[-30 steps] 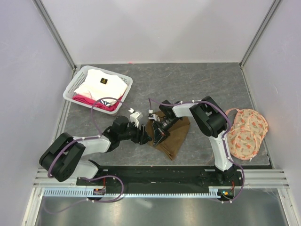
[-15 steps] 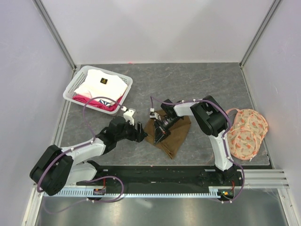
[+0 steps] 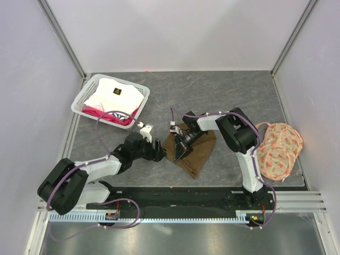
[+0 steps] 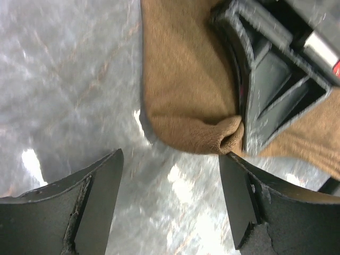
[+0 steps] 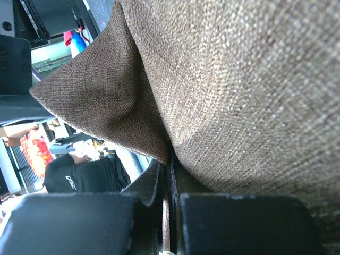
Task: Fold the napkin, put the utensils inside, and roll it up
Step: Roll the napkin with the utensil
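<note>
The olive-brown napkin (image 3: 199,155) lies crumpled at the table's middle. My right gripper (image 3: 178,150) is shut on its left edge and holds a fold of cloth pinched between the pads. In the right wrist view the napkin (image 5: 239,79) fills the frame above the closed gripper (image 5: 171,212). My left gripper (image 3: 161,153) is open just left of the napkin, over bare table. In the left wrist view the gripper (image 4: 170,207) is empty, with the napkin's bunched corner (image 4: 180,95) and the right gripper's fingers (image 4: 271,90) just beyond it. The gold spoon is not in view.
A white basket (image 3: 84,99) at the back left holds a white cloth with a black label (image 3: 114,95) and a pink cloth (image 3: 101,113). Peach floral round fabric pieces (image 3: 279,146) lie at the right edge, beside the right arm.
My left gripper has drawn back a little to the left, off the napkin's corner, and its arm has shifted. The right gripper still holds the napkin in nearly the same place.
</note>
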Motion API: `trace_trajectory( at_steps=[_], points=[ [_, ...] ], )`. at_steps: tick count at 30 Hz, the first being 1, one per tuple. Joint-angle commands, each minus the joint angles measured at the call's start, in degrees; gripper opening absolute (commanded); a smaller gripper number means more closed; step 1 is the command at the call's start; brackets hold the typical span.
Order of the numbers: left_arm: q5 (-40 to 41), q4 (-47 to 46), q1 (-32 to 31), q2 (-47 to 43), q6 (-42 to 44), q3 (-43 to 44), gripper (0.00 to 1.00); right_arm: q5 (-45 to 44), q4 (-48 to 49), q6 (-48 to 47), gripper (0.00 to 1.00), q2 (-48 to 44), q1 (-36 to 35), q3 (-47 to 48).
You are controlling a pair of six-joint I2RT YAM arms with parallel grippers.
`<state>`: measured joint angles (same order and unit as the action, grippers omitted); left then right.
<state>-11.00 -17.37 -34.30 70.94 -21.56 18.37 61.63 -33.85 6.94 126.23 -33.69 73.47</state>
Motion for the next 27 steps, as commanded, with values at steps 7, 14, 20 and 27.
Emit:
trace_trajectory(
  at_steps=[7, 14, 20, 27],
  points=[
    [-3.2, -9.9, 0.8, 6.8, -2.0, 2.6, 0.77, -4.8, -0.2, 0.8, 0.00, 1.7, 0.7, 0.2],
    [-6.8, -18.5, 3.2, 8.1, -3.5, -0.4, 0.60, -4.9, -0.3, 0.9, 0.00, 1.5, 0.7, 0.1],
    [-13.0, -23.7, 4.5, 12.7, -4.0, 0.5, 0.56, -5.2, -0.2, 1.0, 0.00, 1.4, 0.8, -0.3],
    [-14.7, -27.7, 6.0, 16.1, -5.9, 0.3, 0.66, -5.7, -0.3, 1.3, 0.00, 0.8, 0.8, -0.3]
  ],
)
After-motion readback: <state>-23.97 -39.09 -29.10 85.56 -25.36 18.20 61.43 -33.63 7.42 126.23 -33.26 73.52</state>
